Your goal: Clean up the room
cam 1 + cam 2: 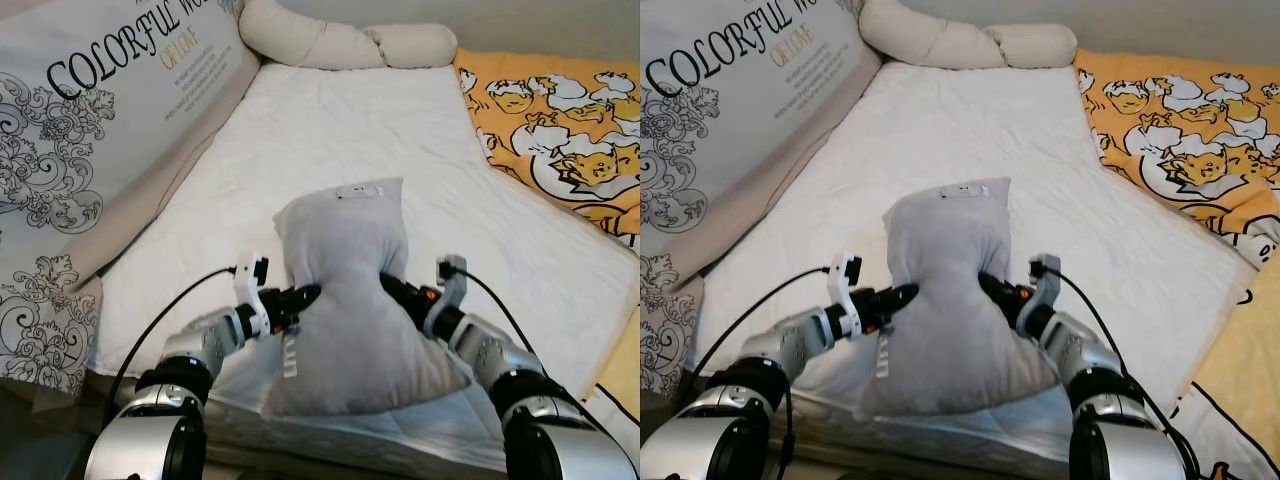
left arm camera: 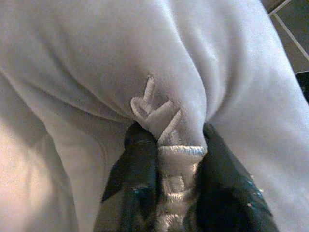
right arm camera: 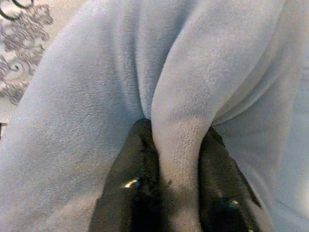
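White bedding covers the bed [image 1: 420, 150], with a printed cushion [image 1: 90, 130] along its left edge, a knotted bolster [image 1: 340, 42] at the far end and a yellow cartoon blanket [image 1: 560, 120] on the right. Near the bed's front edge the grey pillow [image 1: 345, 300] stands upright, gripped from both sides. Left pincer [image 2: 166, 145] pinches a fold bearing white embroidery, and right pincer [image 3: 176, 140] pinches a plain fold.

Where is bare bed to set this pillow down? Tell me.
Free: white mattress between printed cushion, beige bolster and yellow blanket. Crowded: near edge, where left tool and right tool pinch the grey pillow.
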Motion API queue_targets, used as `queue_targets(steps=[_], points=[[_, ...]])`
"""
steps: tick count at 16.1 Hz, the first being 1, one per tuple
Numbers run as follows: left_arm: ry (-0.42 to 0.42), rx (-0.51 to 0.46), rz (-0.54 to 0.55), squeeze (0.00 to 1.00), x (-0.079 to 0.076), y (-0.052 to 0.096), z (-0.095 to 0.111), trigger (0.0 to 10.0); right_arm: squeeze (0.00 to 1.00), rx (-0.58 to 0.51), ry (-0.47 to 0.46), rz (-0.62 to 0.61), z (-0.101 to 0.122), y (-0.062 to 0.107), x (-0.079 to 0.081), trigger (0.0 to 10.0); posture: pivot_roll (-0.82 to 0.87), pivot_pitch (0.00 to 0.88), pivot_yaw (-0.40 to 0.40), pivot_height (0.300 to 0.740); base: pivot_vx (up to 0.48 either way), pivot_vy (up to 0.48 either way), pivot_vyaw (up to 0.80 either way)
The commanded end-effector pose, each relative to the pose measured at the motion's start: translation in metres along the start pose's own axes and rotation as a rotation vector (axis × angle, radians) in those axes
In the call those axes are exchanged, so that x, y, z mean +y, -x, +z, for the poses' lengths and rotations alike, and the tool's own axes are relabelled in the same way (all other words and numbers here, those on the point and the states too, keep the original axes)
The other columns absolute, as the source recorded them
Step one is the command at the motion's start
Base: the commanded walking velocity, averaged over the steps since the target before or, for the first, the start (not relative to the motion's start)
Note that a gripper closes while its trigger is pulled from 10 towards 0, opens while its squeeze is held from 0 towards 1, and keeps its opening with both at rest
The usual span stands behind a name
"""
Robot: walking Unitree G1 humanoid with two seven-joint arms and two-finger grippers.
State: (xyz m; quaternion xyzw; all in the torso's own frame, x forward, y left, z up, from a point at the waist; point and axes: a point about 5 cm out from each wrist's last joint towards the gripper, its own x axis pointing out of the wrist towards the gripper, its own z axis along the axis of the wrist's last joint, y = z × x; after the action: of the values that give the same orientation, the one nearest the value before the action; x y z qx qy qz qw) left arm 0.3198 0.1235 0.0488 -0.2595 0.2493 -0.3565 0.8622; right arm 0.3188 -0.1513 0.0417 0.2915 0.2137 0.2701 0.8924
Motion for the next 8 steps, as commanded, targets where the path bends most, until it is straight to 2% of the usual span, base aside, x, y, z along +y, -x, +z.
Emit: queue_targets(steps=[1,2,5,8], points=[[-0.022,-0.049,-0.079,0.0,-0.017,-0.013,0.021,0.0,0.0,-0.017,0.026,0.072,0.01,-0.015,0.019,0.0,0.03,0.0,0.068,0.74,0.0,0.0,0.0],[-0.022,-0.057,-0.081,0.0,-0.019,-0.015,0.024,0.0,0.0,-0.027,0.031,0.079,0.012,-0.016,0.02,0.0,0.02,0.0,0.068,0.74,0.0,0.0,0.0],[-0.057,-0.11,-0.153,0.0,-0.038,-0.021,0.042,0.0,0.0,-0.125,0.056,0.079,0.027,-0.02,0.029,0.0,0.03,0.0,0.063,0.74,0.0,0.0,0.0],[-0.174,-0.221,-0.164,0.0,-0.057,-0.019,0.059,0.0,0.0,-0.238,0.075,0.039,0.04,-0.012,0.03,0.0,0.02,0.0,0.075,0.74,0.0,0.0,0.0]])
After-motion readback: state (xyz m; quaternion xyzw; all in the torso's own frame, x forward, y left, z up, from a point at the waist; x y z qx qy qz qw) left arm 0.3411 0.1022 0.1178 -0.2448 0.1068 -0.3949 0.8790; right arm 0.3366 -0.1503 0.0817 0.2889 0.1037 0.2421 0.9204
